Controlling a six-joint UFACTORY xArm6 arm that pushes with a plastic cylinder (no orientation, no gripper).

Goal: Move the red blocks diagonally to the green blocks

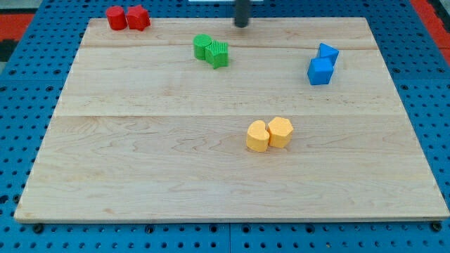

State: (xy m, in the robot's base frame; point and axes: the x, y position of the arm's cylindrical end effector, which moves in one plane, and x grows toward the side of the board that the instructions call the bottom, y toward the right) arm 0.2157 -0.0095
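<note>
Jaws are not existing on this arm, so no open or closed state can be told: it is ending in a straight dark rod, and my tip (242, 25) is standing upright near the view's top edge, touching no block. It is sitting above and to the right of the green pair, and well to the right of the red pair.

Under everything, the wooden board (155, 154) is lying on a blue perforated table (21, 105), which is showing around all its sides.

Eight blocks are resting on the board, in four pairs, and in each pair the two blocks are touching. Two yellow blocks, a yellow heart-like block (257, 136) and a yellow hexagonal block (280, 131), are sitting low, a little right of the centre. Two blue blocks, a blue cube (320, 71) and a blue angular block (328, 53), are sitting at the view's right. Two green blocks, a green round block (202, 46) and a green ribbed block (219, 54), are lying near the top, left of my tip. Two red blocks, a red round block (116, 17) and a red angular block (138, 17), are staying in the top left corner, well apart from the green ones.
</note>
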